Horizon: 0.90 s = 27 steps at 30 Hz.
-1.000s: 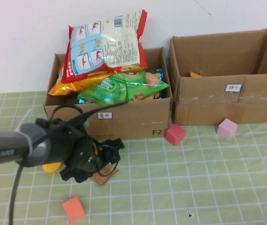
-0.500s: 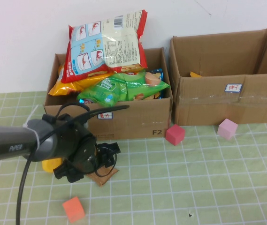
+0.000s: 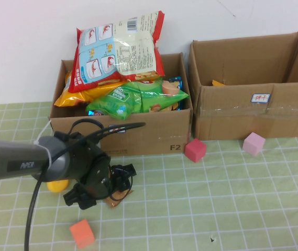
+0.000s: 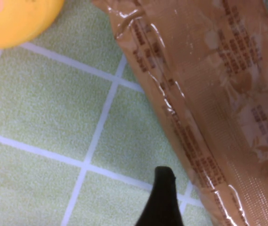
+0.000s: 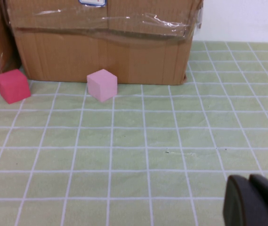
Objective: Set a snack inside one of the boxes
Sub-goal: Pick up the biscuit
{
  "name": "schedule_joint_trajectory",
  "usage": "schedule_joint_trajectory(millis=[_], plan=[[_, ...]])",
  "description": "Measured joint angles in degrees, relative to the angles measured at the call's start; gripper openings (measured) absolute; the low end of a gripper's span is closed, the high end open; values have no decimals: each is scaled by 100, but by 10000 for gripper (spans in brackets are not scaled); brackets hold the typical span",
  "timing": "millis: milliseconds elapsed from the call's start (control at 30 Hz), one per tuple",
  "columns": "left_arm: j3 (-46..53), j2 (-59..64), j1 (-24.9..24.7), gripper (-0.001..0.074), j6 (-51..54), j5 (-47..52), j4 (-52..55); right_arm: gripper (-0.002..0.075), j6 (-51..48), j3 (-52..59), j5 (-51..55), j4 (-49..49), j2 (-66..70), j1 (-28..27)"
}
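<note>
— What is the left gripper [image 3: 118, 186] doing?
— It is low over the green checked tablecloth [image 3: 232, 198], just in front of the left cardboard box [image 3: 154, 137], right on top of a flat brown snack packet [image 3: 118, 197]. From the left wrist camera the packet [image 4: 218, 94] is glossy, crinkled foil with a crimped seam and small print, lying flat on the cloth. One dark fingertip [image 4: 164, 200] shows just beside its edge, not touching it. The jaws are spread.
— And around the packet?
— A smooth, rounded yellow object [image 3: 57, 185] sits just beside it, on the side away from the boxes' gap; an orange foam cube [image 3: 81, 233] lies nearer the camera than the packet.
— The boxes?
— The left cardboard box is overfilled with puffy crisp bags, a red-and-white one [image 3: 118, 48] on top, a green one [image 3: 138, 98] below. The right cardboard box [image 3: 253, 112], with shiny tape across its front, looks nearly empty. A red cube [image 3: 195, 150] and a pink cube [image 3: 253, 143] rest against their fronts.
— The right gripper?
— The right gripper [image 5: 254, 202] hangs above bare cloth, well apart from the pink cube [image 5: 101, 84], fingers pressed together, holding nothing.
</note>
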Motion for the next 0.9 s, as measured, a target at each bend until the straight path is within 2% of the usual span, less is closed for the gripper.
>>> schedule_joint_trajectory(millis=[233,300,533,767,900], plan=[[0,0,0,503,0,-9,-74,-2,0,0,0,0,0,0],[-10,0,0,457,0,-39,-95,-2,0,0,0,0,0,0],[-10,0,0,206,89,-90,-109,-2,0,0,0,0,0,0],[-19,-35,-10,192,933,-56,-161,-2,0,0,0,0,0,0],[-19,-205,-111,60,2136,286,-237,-2,0,0,0,0,0,0]])
